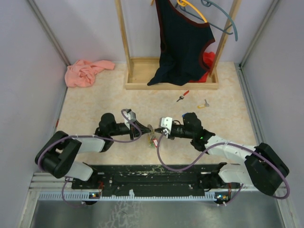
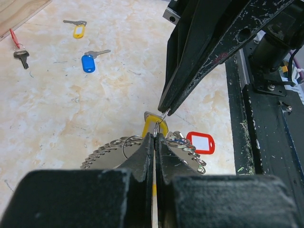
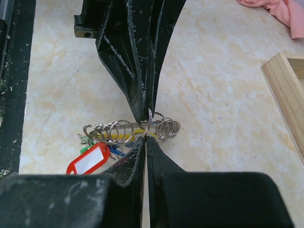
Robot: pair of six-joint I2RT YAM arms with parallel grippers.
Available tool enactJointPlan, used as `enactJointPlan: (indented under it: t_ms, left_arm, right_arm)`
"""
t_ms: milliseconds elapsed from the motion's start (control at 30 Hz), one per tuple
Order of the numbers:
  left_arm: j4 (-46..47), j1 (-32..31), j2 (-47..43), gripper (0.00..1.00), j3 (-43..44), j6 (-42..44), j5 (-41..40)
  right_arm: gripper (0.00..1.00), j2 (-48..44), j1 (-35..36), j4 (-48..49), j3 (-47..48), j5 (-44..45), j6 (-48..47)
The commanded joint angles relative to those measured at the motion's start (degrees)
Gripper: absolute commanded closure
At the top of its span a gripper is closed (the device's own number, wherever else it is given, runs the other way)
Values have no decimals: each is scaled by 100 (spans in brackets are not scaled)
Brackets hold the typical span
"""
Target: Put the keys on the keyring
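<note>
Keyring (image 3: 124,129) between left tool (image 2: 156,139) and right tool (image 3: 146,139)

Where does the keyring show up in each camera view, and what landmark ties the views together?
Top external: keyring just below frame centre.
Left wrist: keyring lower centre.
Right wrist: keyring centre-left, its red tag below it.
Shared landmark: wooden rack base, upper centre, top-left corner, right edge respectively.
</note>
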Motion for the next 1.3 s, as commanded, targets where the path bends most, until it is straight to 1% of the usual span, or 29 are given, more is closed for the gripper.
enactJointPlan:
  t_ms: [0, 400, 800, 1000, 1267]
  left_arm:
    - [43, 13, -202, 99, 32, 98, 47]
    - [-123, 1, -392, 99, 69, 140, 144]
    - [-312, -35, -388, 99, 133, 215, 148]
    - [-437, -46, -445, 99, 151, 282, 118]
    - [-482, -61, -471, 99, 189, 244, 136]
  right_arm:
    - [95, 74, 13, 474, 55, -147, 158]
    - [90, 234, 14, 590, 158, -172, 209]
    - [89, 212, 12, 606, 222, -179, 235]
    - [85, 217, 13, 555, 270, -197, 210]
    - [82, 257, 13, 467, 335, -306, 175]
